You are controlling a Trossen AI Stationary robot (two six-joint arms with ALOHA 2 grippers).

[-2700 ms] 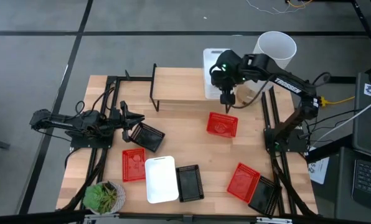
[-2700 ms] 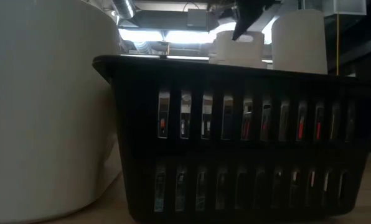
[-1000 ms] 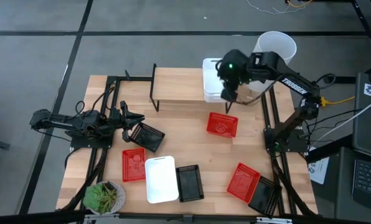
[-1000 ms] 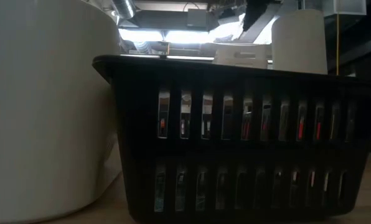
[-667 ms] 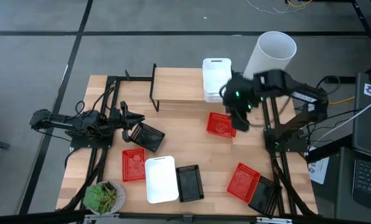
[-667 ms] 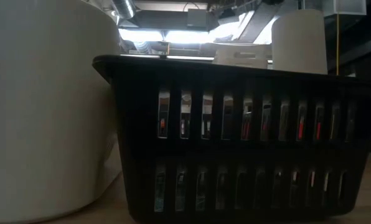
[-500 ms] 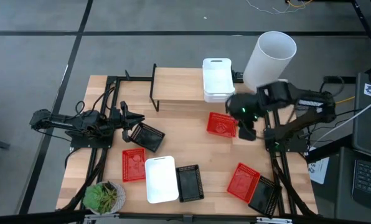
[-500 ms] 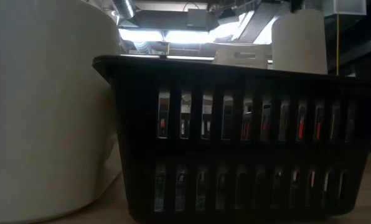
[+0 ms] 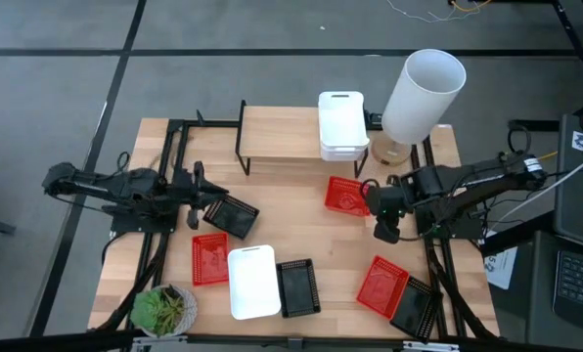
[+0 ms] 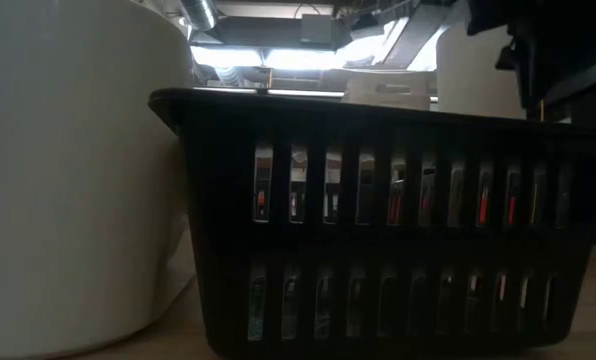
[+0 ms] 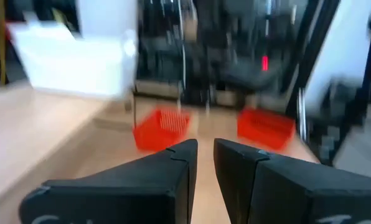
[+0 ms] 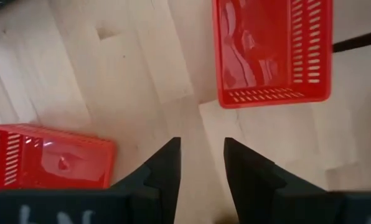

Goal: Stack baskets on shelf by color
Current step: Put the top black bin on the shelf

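The shelf (image 9: 291,147) stands at the table's far side, with white baskets (image 9: 340,125) stacked on its right end. On the table lie red baskets (image 9: 348,196), (image 9: 210,259), (image 9: 381,284), black baskets (image 9: 231,213), (image 9: 298,286), (image 9: 416,308) and a white basket (image 9: 253,282). My right gripper (image 9: 382,217) hangs open and empty, pointing down, just right of the far red basket (image 12: 272,50); a second red basket (image 12: 45,165) lies nearer. My left gripper (image 9: 196,193) waits at the left beside a black basket, empty, its fingers (image 11: 173,168) a narrow gap apart.
A tall white cylinder (image 9: 424,88) stands at the shelf's right end. A green potted plant (image 9: 162,311) sits at the near left corner. In the low view a black basket (image 10: 378,220) and a white basket (image 10: 68,170) fill the picture.
My right gripper has left the white baskets on the shelf's right end and gone toward the table's near and right edges and down, to a place beside the far red basket. The white baskets stay on the shelf.
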